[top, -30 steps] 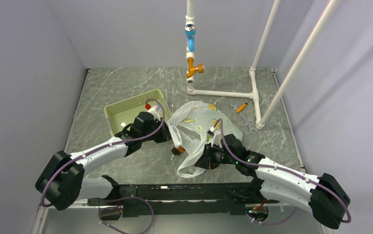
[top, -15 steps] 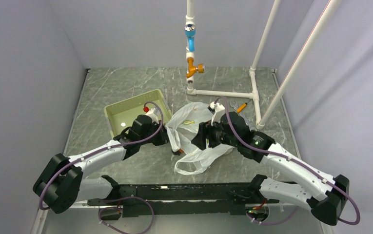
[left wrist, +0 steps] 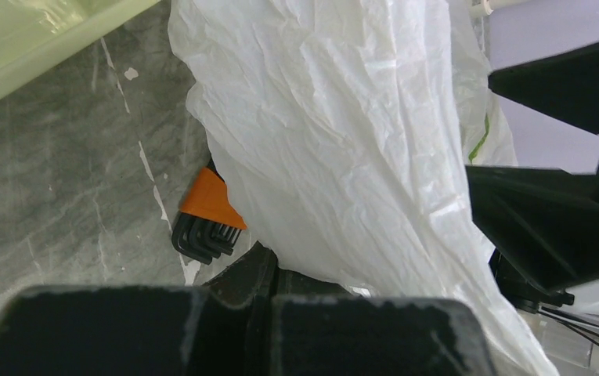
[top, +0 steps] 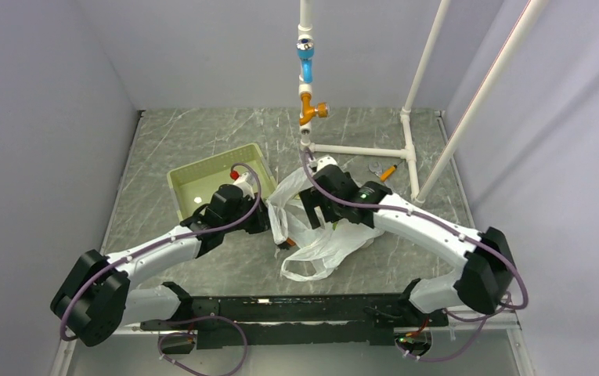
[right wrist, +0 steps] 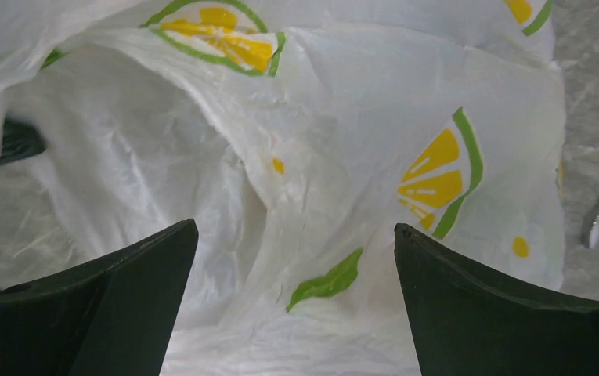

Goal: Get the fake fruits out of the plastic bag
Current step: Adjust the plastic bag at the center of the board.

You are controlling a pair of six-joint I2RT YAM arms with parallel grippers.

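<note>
While left claw [left wrist: 269,272] pinches plastic bag [left wrist: 335,141] edge | right claw [right wrist: 295,227] spread wide, bag just ahead

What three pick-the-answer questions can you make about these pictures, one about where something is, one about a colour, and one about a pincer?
1. Where is the green basket?
A. On top of the bag
B. Left of the plastic bag
C. Held up in the air

2. What colour are the slice pictures on the bag?
A. Yellow with green rims
B. Blue
C. Pink

3. How is the right pincer?
A. Shut on a fruit
B. Shut on the basket
C. Wide open over the bag

Answers:
1. B, because the top view shows the basket sitting to the left of the bag.
2. A, because the right wrist view shows yellow slices edged in green.
3. C, because that view shows it gaping wide with only the bag below.
</note>
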